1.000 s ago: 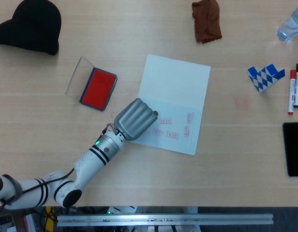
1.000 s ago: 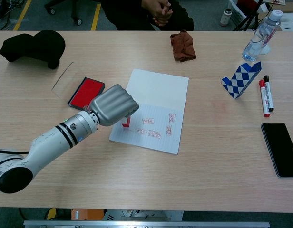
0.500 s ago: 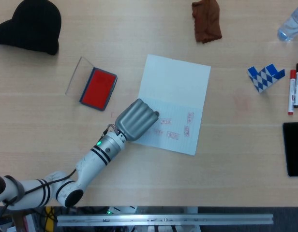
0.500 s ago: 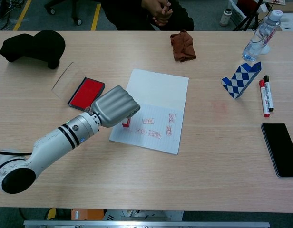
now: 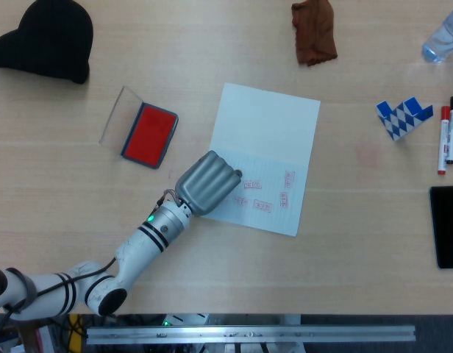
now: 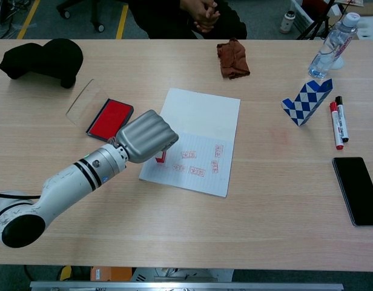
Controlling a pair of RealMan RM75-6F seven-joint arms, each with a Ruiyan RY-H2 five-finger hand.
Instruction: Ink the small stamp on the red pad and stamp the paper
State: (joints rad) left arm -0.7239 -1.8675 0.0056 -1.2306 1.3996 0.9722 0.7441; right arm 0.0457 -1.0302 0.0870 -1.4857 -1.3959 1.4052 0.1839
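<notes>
A: Since a second ago the left hand [image 6: 147, 136] has barely shifted; fingers curled round the small stamp [image 6: 160, 157], on the paper [image 6: 201, 118].

B: Judging so: press straight down, then lift cleanly

Left hand [image 6: 145, 136] curled into a fist, arm stretched diagonally forward

pale wood table [image 6: 174, 230] (grey floor [image 6: 47, 18] beyond)
</notes>
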